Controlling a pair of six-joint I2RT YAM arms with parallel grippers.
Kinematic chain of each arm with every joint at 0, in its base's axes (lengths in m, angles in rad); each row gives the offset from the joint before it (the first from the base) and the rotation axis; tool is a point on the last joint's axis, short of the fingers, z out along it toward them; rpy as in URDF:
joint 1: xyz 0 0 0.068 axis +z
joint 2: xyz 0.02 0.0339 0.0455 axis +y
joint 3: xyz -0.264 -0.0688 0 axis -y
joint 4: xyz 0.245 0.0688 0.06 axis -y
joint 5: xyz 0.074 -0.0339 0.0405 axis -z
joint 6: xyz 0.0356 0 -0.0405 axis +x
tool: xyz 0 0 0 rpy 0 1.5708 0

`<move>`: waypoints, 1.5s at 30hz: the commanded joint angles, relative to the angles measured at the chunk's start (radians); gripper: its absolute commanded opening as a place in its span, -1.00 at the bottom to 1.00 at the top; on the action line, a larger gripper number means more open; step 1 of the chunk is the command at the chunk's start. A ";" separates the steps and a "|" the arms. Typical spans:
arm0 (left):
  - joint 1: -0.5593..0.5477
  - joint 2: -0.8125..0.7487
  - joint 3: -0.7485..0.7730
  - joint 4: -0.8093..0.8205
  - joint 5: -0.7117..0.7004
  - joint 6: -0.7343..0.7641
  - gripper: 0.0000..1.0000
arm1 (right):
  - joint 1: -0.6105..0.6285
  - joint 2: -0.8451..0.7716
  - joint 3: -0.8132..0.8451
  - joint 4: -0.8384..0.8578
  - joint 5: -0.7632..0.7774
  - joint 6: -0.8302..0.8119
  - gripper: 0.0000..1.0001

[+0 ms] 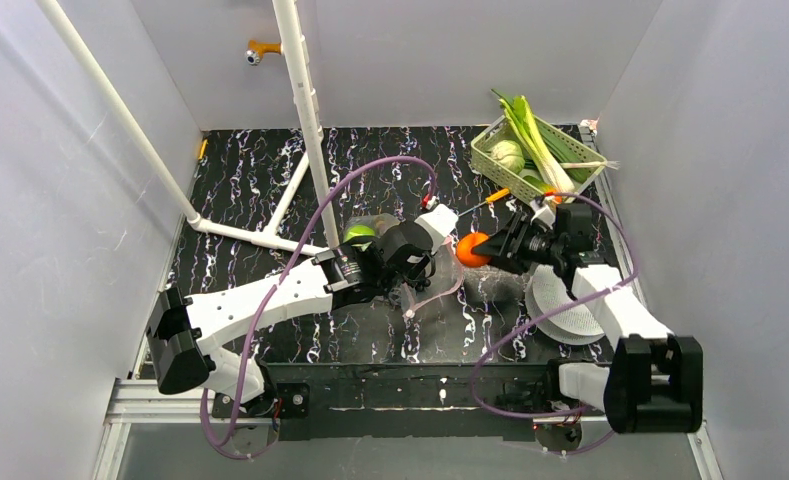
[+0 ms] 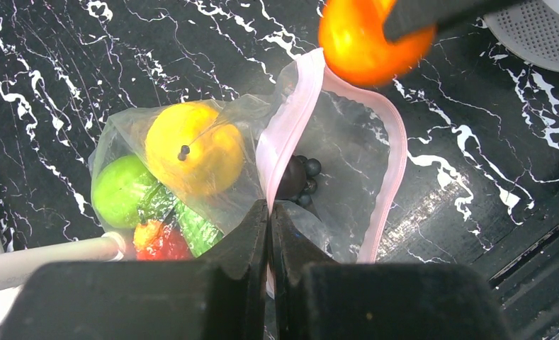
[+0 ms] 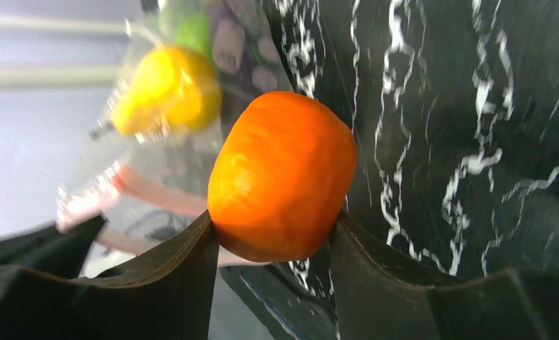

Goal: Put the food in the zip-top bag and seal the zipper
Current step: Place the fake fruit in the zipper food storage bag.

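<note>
The clear zip-top bag (image 2: 212,184) lies on the black marbled table with its mouth open; its pink zipper (image 2: 290,131) rims the opening. Inside are a yellow piece (image 2: 191,149), green pieces (image 2: 120,191), a red piece and the dark purple grape bunch (image 2: 297,180). My left gripper (image 2: 270,212) is shut on the zipper's near lip. My right gripper (image 3: 273,234) is shut on the round orange fruit (image 3: 283,173) and holds it just above the bag's mouth; the fruit also shows in the top view (image 1: 473,249) and the left wrist view (image 2: 368,39).
A green basket (image 1: 490,160) at the back right holds the pale cabbage (image 1: 507,153) and the leek (image 1: 540,140). A white slotted plate (image 1: 560,300) lies under the right arm. A white pipe frame (image 1: 305,110) stands at the back left.
</note>
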 commanded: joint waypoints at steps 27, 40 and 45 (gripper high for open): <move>-0.010 -0.010 0.038 -0.017 -0.027 -0.007 -1.00 | 0.594 -0.149 0.166 -0.106 0.356 -0.053 -0.83; -0.014 -0.045 0.033 -0.010 -0.011 -0.016 -1.00 | 0.665 0.119 0.034 0.407 0.329 0.081 -0.34; -0.015 -0.054 0.028 -0.005 -0.006 -0.021 -1.00 | 0.666 0.191 0.051 0.474 0.332 0.112 -0.07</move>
